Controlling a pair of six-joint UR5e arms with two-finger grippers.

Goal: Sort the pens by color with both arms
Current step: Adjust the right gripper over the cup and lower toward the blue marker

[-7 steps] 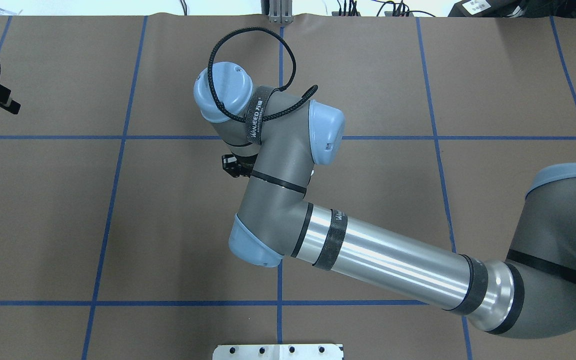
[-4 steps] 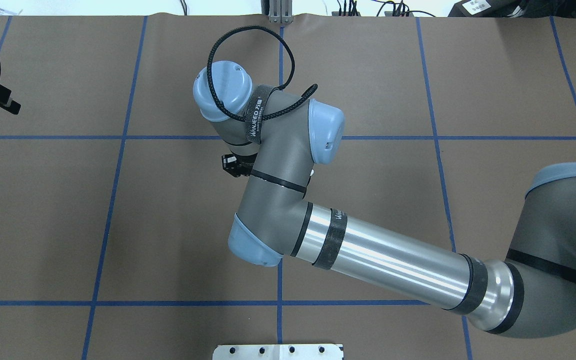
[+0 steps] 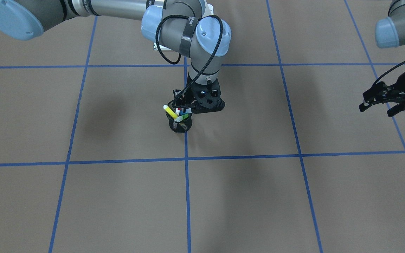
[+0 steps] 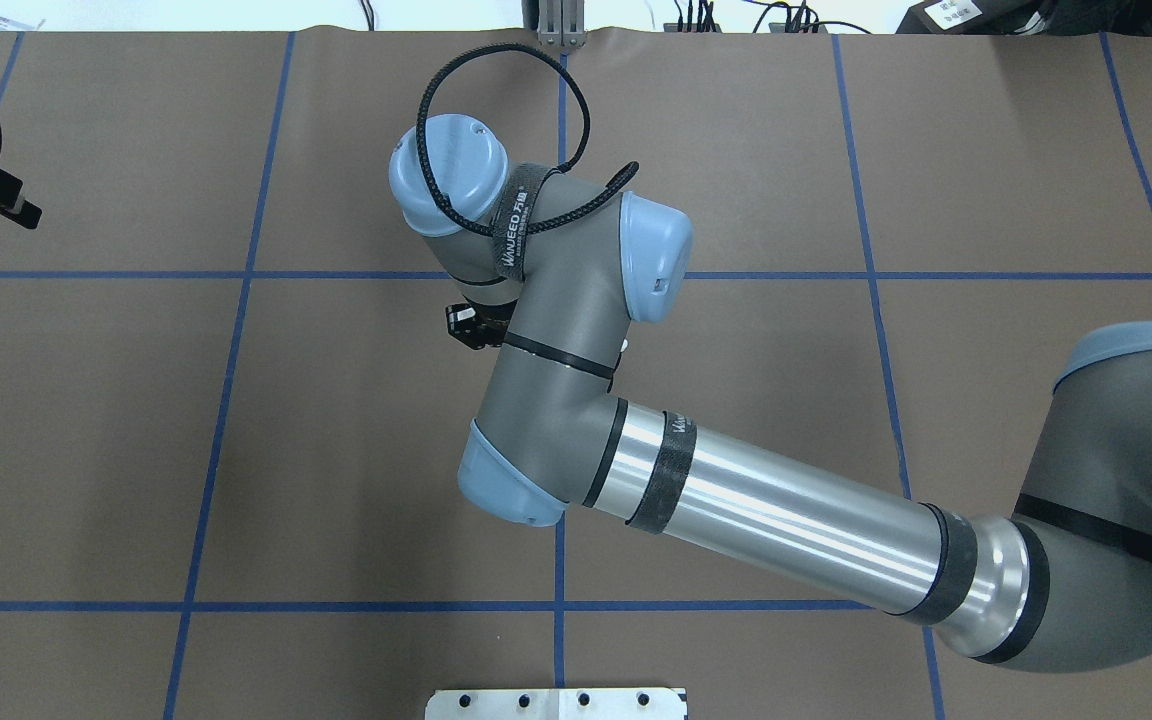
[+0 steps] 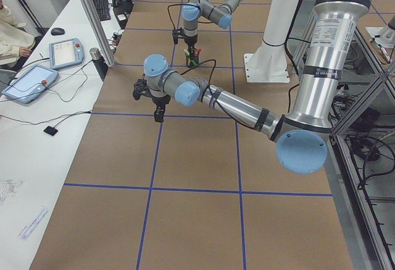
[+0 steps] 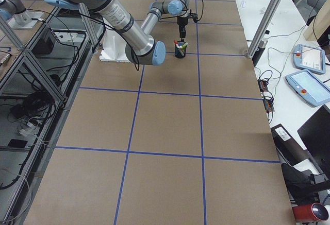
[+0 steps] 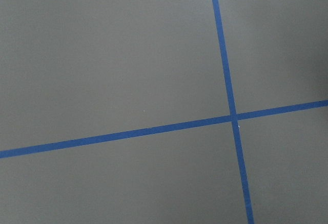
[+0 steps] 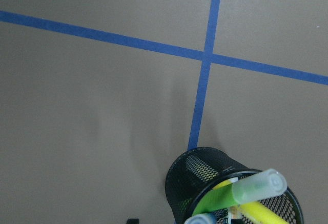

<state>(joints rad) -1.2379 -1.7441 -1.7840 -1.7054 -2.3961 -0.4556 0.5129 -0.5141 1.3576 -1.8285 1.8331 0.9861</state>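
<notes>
Both arms look like twins from my end. The right arm (image 4: 786, 520) is a shiny silver tube between matte grey elbows, with black rings at the seams and light-blue joint caps (image 4: 446, 175) showing a few tiny dots. There's a black braided cable (image 4: 420, 118) at the wrist, under a black strap (image 4: 514, 235) with white lettering. The left arm (image 5: 237, 104) has the same colours, and the left gripper (image 3: 376, 109) is all black.

Left gripper (image 3: 376, 109) agape; right gripper (image 3: 180, 105) pointing down.
</notes>
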